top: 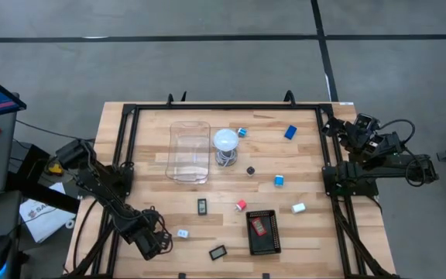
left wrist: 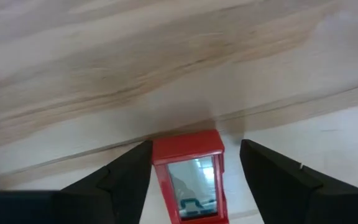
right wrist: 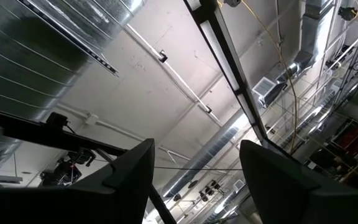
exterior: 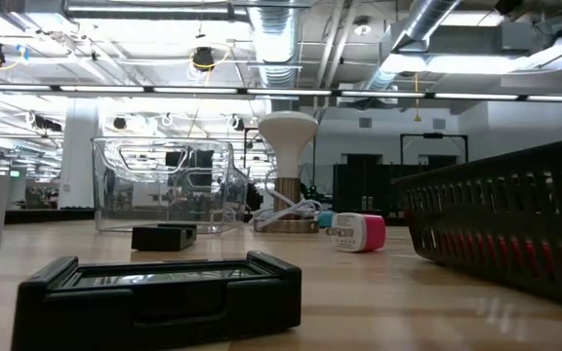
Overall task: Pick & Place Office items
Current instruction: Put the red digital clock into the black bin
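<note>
My left gripper (top: 152, 242) is low over the near left part of the table, open. In its wrist view (left wrist: 196, 144) a flat red rectangle with a pale label (left wrist: 190, 177) lies on the wood between its fingers. Other office items lie scattered: blue blocks (top: 290, 132) (top: 279, 180) (top: 241, 132), a red block (top: 241, 205), a white block (top: 299, 208), black rectangles (top: 202, 206) (top: 218, 252) and a small pale piece (top: 183, 232). One red rectangle (top: 259, 225) lies in the black tray (top: 273, 246). My right gripper (top: 347, 128) is folded back at the table's right edge, open, pointing at the ceiling (right wrist: 196, 144). My left gripper comes from above with a finger on each side of the red rectangle. One finger (left wrist: 132, 177) lies right against its long side (left wrist: 156, 180); I cannot tell whether it touches. The other finger (left wrist: 266, 174) stands apart. The rectangle lies flat on the table.
A clear plastic box (top: 190, 151) and a white bulb-shaped thing with a cord (top: 224, 143) stand at the table's middle, toward its far side. A small dark piece (top: 250, 170) lies beside them. A black frame (top: 223, 106) rings the table. In the low view a black rectangle (exterior: 154, 297) lies nearest.
</note>
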Robot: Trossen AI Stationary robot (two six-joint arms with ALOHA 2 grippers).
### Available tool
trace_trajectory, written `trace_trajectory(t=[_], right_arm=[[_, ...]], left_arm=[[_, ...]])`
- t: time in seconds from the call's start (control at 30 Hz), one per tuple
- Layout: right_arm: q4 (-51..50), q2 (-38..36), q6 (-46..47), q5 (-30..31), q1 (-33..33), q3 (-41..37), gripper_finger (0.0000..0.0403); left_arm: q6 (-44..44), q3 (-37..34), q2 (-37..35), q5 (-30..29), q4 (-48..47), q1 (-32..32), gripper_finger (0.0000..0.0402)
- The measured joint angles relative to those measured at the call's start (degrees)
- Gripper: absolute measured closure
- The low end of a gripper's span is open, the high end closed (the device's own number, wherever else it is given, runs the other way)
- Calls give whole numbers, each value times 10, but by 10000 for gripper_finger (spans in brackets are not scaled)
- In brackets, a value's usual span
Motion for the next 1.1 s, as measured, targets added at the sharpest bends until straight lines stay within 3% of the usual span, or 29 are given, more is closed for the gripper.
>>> trace_trajectory(t=[0.27, 0.5, 0.63, 0.8, 0.93, 1.1], right_arm=[[0, 0, -7, 2, 0, 0, 175], [0, 0, -9, 4, 0, 0, 175], [0, 0, -9, 4, 0, 0, 175], [0, 0, -9, 4, 0, 0, 175], [0, 0, -9, 4, 0, 0, 175], [0, 0, -9, 4, 0, 0, 175]], left_arm=[[1, -12, -1, 28, 5, 3, 254], [13, -15, -17, 21, 9, 2, 256], [19, -14, -68, -37, 12, 2, 252], [61, -14, -149, -161, 28, 2, 250], [167, -14, -211, -269, 62, 6, 254], [334, -14, -257, -282, 109, 50, 252]])
